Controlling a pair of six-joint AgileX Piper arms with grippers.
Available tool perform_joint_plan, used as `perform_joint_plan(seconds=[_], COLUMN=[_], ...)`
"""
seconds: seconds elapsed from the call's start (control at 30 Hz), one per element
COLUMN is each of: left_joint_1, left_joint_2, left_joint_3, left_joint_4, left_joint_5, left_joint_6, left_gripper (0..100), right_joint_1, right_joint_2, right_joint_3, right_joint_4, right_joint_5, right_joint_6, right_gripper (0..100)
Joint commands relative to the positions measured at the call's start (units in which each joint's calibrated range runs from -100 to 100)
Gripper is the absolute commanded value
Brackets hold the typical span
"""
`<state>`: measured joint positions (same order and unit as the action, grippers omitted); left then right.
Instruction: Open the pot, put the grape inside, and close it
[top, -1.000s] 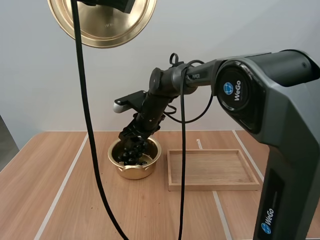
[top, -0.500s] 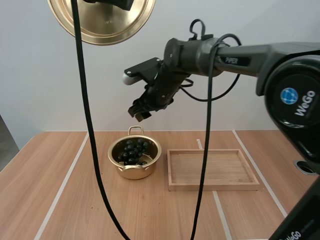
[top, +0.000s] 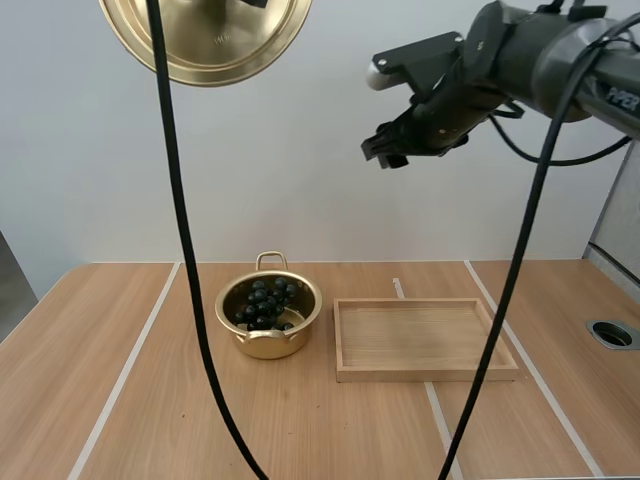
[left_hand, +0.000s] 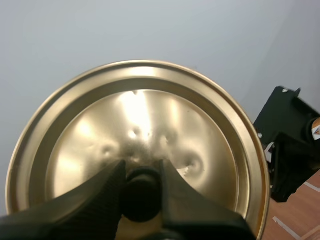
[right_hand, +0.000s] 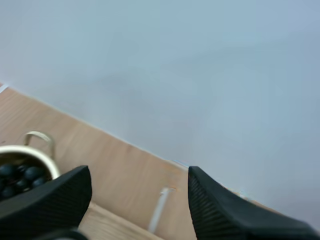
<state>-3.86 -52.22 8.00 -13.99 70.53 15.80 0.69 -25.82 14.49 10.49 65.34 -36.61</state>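
A small gold pot (top: 268, 322) stands uncovered on the table, and a bunch of dark grapes (top: 266, 303) lies inside it. Its gold lid (top: 205, 38) hangs high at the upper left. My left gripper (left_hand: 141, 186) is shut on the lid's dark knob (left_hand: 140, 197), with the lid's (left_hand: 135, 145) shiny top facing the wrist camera. My right gripper (top: 392, 146) is raised far above the table, right of the pot, and stands open with nothing between its fingers (right_hand: 55, 197). The pot (right_hand: 22, 159) and grapes (right_hand: 20, 176) sit beside one finger in the right wrist view.
A shallow wooden tray (top: 425, 338) rests just right of the pot. Pale tape lines (top: 130, 370) cross the wooden tabletop. A round hole (top: 612, 333) sits near the table's right edge.
My right gripper has let go of the grapes in the pot and risen up and to the right, well above the table. The lid stays held high.
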Motion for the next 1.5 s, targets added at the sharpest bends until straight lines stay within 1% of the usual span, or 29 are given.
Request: perform_joint_plan(seconds=[0.0,0.2,0.4,0.47,0.53,0.57,0.6,0.67,0.73,0.77,0.8,0.93,1.07,1.2,1.37,1.47], left_joint_1=[-0.18,-0.18,-0.18,-0.18,-0.18,-0.18,-0.18,-0.18,-0.18,-0.18,-0.18,-0.18,-0.18,-0.18,-0.18,-0.18], left_joint_2=[-0.41,-0.29,1.86,3.17,4.26,5.03,5.85,7.48,8.97,9.74,10.52,13.36,16.33,18.63,21.41,23.56], left_joint_3=[-0.51,1.66,7.04,8.67,9.64,10.06,10.65,11.62,12.77,13.4,13.95,15.81,18.6,22.88,28.78,30.84], left_joint_4=[-1.79,-1.79,-1.64,-1.64,-1.64,-1.64,-1.64,-1.64,-1.64,-1.64,-1.64,-2.15,-3.06,-4.32,-4.52,-4.53], left_joint_5=[-1.44,0.2,0.35,0.35,0.35,0.35,0.35,0.35,0.35,0.35,0.35,-0.54,-3.97,-9.79,-18.91,-22.35], left_joint_6=[-0.73,-0.73,-0.73,-0.73,-0.73,-0.73,-0.73,-0.73,-0.73,-0.73,-0.73,-0.73,-0.73,-0.41,0.52,0.52], left_gripper=[0,0,0,0,0,0,0,0,0,0,0,0,0,0,0,0], right_joint_1=[-2.14,-5.07,-5.78,-5.78,-5.78,-5.78,-5.78,-5.78,-5.78,-5.78,-5.78,-5.78,-5.78,-5.78,-5.78,-5.78], right_joint_2=[-3.62,-9.25,-14.01,-15.46,-16.65,-17.32,-17.63,-18.62,-19.7,-20.1,-20.51,-21.08,-21.08,-21.08,-21.08,-21.08], right_joint_3=[-0.25,-0.25,-0.25,-0.11,0.21,0.67,0.96,1.75,2.62,3.02,3.33,3.8,3.8,3.8,3.8,3.8], right_joint_4=[-0.04,-0.04,-0.04,-0.04,-0.04,-0.04,-0.04,-0.04,-0.04,-0.04,-0.04,-0.04,0.23,0.23,0.23,0.23], right_joint_5=[-1.44,-1.63,-2.66,-2.66,-2.82,-3.06,-3.26,-3.42,-4.06,-4.48,-4.86,-5.21,-4.07,-3.89,-2.81,-2.66], right_joint_6=[0.61,1.51,3.87,4.83,5.56,5.75,6.3,6.55,6.55,6.55,6.55,6.55,6.55,6.55,6.55,6.55], right_gripper=[93,93,92,91,86,81,74,55,31,14,0,0,0,0,0,0])
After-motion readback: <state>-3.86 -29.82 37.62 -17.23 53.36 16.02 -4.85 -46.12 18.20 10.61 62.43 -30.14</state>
